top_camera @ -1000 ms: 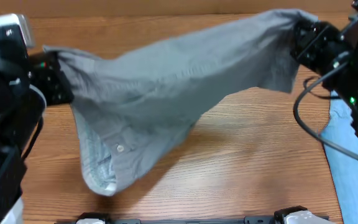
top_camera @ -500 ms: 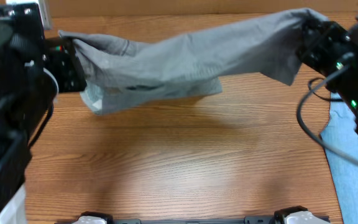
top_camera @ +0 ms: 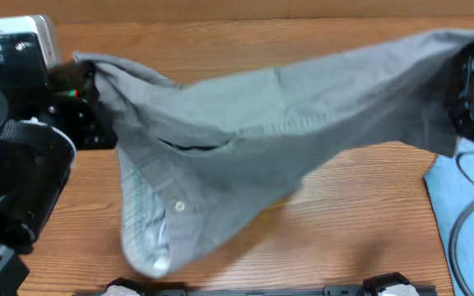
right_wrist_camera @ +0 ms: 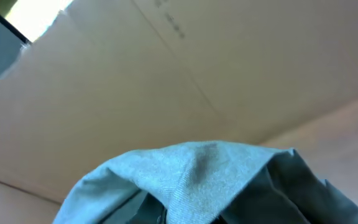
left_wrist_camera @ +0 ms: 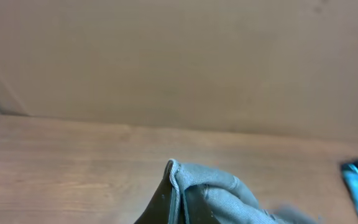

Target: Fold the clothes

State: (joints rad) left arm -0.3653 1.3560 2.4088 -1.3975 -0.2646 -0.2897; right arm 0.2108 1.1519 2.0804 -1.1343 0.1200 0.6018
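The grey shorts (top_camera: pixel 286 123) hang in the air, stretched across the table between both grippers. My left gripper (top_camera: pixel 95 82) is shut on one corner at the far left; the left wrist view shows a hem (left_wrist_camera: pixel 178 186) pinched between the dark fingers (left_wrist_camera: pixel 160 208). At the far right, my right gripper (top_camera: pixel 461 70) is shut on the other end, where cloth (right_wrist_camera: pixel 191 180) drapes over its jaws and hides them. The waistband (top_camera: pixel 142 247) sags low at the front left, showing pale lining, a button (top_camera: pixel 179 206) and the slit pocket (top_camera: pixel 192 148). Light blue jeans (top_camera: pixel 467 222) lie at the right edge.
The wooden table (top_camera: pixel 344 238) lies under the hanging cloth. A cardboard wall (left_wrist_camera: pixel 179 56) runs along the back. The left arm's black body (top_camera: pixel 15 164) fills the left side, and cables (top_camera: pixel 467 177) trail from the right arm over the jeans.
The shorts, bunched and taut half a second ago, have swung open and sag toward the front left again. Both grippers still hold them, and the right end sits farther right.
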